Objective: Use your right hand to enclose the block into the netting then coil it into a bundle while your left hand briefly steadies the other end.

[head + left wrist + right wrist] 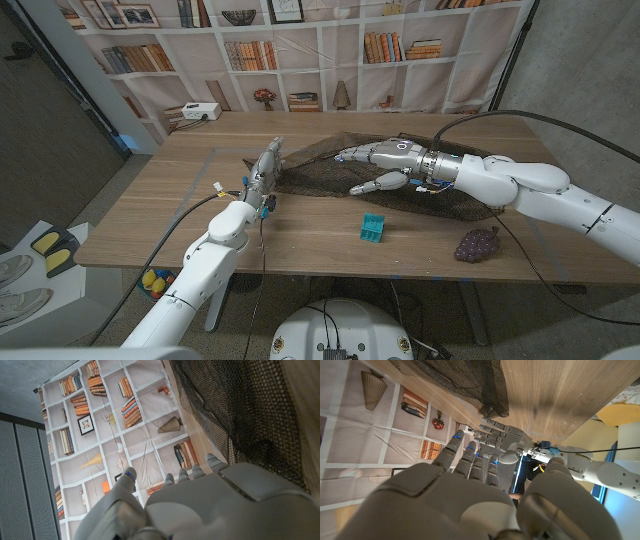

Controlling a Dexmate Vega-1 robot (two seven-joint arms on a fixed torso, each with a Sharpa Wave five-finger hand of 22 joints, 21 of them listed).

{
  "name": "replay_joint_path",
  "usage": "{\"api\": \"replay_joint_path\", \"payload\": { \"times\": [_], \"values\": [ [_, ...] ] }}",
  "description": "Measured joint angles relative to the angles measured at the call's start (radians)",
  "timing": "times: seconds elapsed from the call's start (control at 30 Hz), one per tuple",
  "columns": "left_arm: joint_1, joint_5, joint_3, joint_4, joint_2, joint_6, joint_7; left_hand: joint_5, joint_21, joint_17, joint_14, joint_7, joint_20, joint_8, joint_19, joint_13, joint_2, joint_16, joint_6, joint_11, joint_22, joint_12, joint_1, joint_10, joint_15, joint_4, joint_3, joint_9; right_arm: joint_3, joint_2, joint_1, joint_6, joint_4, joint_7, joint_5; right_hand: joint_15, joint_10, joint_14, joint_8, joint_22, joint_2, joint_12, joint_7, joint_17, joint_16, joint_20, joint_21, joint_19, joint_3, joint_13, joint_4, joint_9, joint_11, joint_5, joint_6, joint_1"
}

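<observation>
The dark netting lies spread across the middle of the table. A small teal block sits on bare wood just in front of the netting, apart from it. My right hand hovers over the netting with fingers stretched out and thumb apart, holding nothing. My left hand stands at the netting's left corner with fingers straight, and I cannot tell if it touches the mesh. In the left wrist view the netting lies past my left hand. The right wrist view looks past my right hand to the netting and my left hand.
A bunch of purple grapes lies near the table's front right edge. A white box with a cable stands at the back left corner. A bookshelf backdrop hangs behind the table.
</observation>
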Motion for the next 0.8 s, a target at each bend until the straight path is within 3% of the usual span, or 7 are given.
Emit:
{"api": "replay_joint_path", "payload": {
  "times": [0.37,0.8],
  "values": [
    [-0.022,0.000,0.011,0.018,-0.002,0.015,-0.013,0.000,0.000,0.000,0.000,0.000,0.000,0.000,0.000,0.000,0.000,0.000,0.000,0.000,0.000,0.000,0.000,0.000,0.000,0.000,0.000,0.000,-0.048,-0.049,-0.009,-0.099,-0.051,0.051,-0.010,0.010,-0.031,-0.047,0.000,0.000,-0.020,-0.007,0.007,0.000,-0.026,0.005,-0.019,-0.046,-0.004,0.005,-0.013,0.005,-0.005,0.016,-0.007,0.020],
    [-0.032,-0.001,0.015,0.025,0.000,0.022,-0.023,0.000,0.000,0.000,0.000,0.000,0.002,0.000,-0.002,0.000,0.000,0.000,0.000,0.000,0.000,0.000,0.000,0.000,0.000,0.000,0.000,0.000,-0.101,-0.088,-0.013,-0.184,-0.094,0.081,-0.018,0.000,-0.015,-0.035,0.005,0.006,-0.040,0.005,0.007,0.005,-0.026,0.009,-0.012,-0.025,-0.003,0.009,-0.048,0.005,0.005,0.033,-0.018,0.067]
  ]
}}
